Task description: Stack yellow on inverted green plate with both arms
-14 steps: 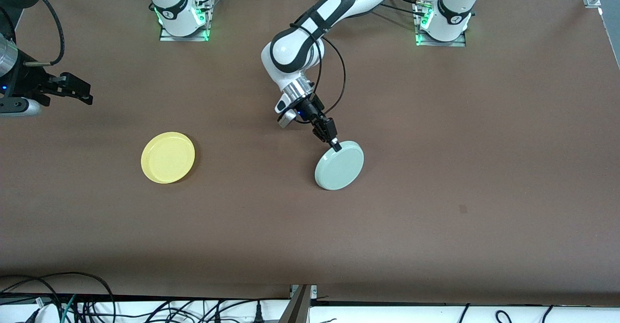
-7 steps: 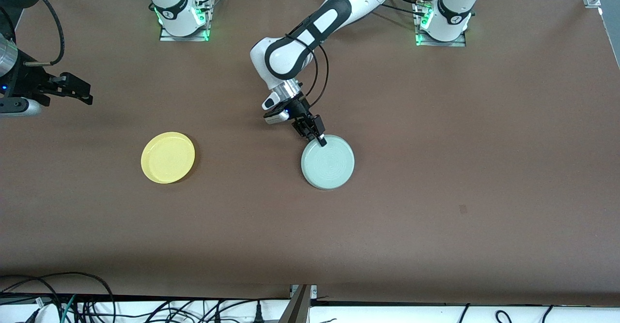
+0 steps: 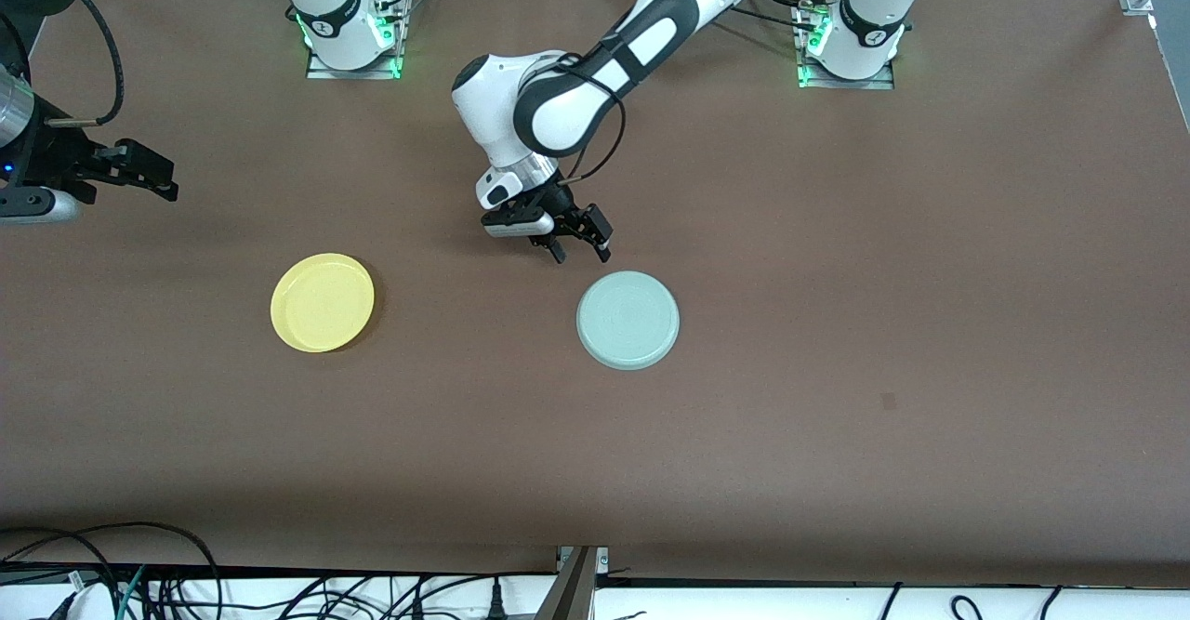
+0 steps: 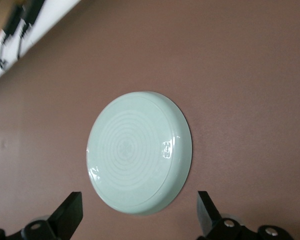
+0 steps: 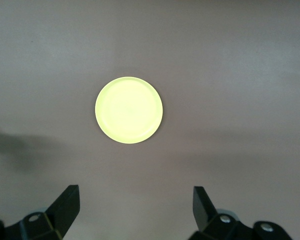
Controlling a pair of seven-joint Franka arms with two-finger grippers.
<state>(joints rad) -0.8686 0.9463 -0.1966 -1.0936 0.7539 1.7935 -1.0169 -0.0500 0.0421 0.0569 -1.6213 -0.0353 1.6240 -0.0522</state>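
Left end effector (image 3: 580, 248) released green plate (image 3: 628, 320).

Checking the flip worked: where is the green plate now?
The green plate lies upside down on the table, mid-table, just nearer the front camera than the open left gripper.

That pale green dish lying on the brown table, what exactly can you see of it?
The green plate is small, round and pale mint, apparently glossy plastic. It lies flat and upside down on the brown table, its underside showing concentric rings and a small stamped mark. Nothing but the table touches it: the left gripper, fingers open, hangs just beside its rim, apart from it. It sits toward the left arm's end from the yellow plate.
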